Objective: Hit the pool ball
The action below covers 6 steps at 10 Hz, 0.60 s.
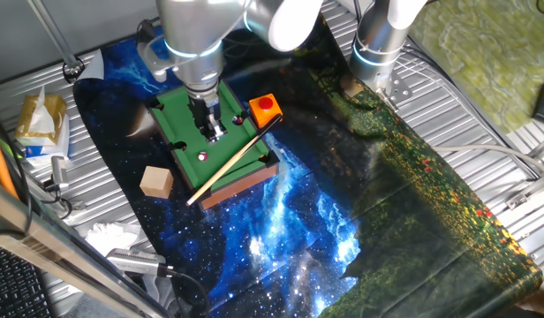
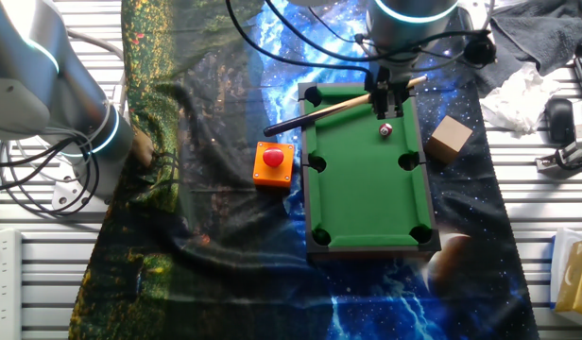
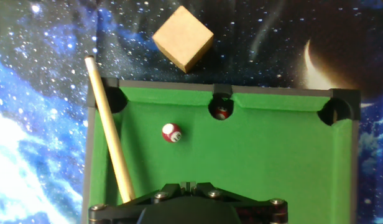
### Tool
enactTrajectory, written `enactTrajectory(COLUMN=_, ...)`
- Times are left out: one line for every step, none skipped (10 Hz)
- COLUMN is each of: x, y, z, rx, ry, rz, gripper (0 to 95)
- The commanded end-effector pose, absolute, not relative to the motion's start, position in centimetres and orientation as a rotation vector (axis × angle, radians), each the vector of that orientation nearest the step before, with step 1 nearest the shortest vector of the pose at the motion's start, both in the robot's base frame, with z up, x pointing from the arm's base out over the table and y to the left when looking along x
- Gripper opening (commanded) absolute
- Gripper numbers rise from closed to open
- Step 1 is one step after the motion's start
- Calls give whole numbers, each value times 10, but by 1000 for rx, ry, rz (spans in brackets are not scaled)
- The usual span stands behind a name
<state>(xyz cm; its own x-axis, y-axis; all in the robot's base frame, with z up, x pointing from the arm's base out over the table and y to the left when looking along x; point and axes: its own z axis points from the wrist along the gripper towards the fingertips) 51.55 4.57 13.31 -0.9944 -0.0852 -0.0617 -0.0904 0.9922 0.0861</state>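
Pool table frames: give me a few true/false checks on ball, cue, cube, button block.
1. The ball lies on the green felt, outside any pocket. True.
2. The cue lies flat along the middle of the felt. False: it lies across one end of the pool table, tip end sticking out past the rail.
3. The cube sits on the felt. False: it rests on the cloth beside the table.
4. The button block stands off the table, beside a long rail. True.
5. The gripper is above the far end from the ball. False: it is near the ball's end.
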Motion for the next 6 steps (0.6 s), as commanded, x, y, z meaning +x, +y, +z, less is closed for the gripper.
enactTrajectory(x=516, y=46, z=130, rx=-163, ry=3082, rz=110, gripper=0)
enactTrajectory(x=515, y=46, z=130, rx=-170, ry=3081, rz=104, gripper=0)
enactTrajectory(x=515, y=46, z=130, rx=-195, ry=3081, rz=91, gripper=0)
enactTrajectory(x=515, y=46, z=130, rx=-202, ry=3081, rz=77, gripper=0)
enactTrajectory(x=515, y=45, z=130, rx=-203, ry=3081, rz=77, gripper=0)
enactTrajectory(x=515, y=45, z=130, rx=-194, ry=3084, rz=74, gripper=0)
